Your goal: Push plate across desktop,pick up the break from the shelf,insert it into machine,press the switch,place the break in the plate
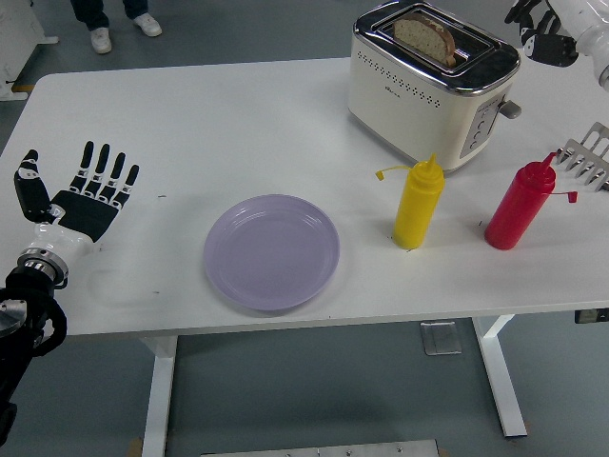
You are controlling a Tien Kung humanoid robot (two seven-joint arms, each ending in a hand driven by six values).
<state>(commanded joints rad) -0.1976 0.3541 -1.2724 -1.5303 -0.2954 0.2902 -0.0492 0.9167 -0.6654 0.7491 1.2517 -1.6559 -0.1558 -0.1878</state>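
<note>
Right hand curled, empty, beside toaster.

Bread upright in toaster; lilac plate nearer, well apart.

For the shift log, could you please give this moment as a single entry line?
bread up in toaster | right hand raised beside toaster, empty | left hand open above table | plate empty
</note>
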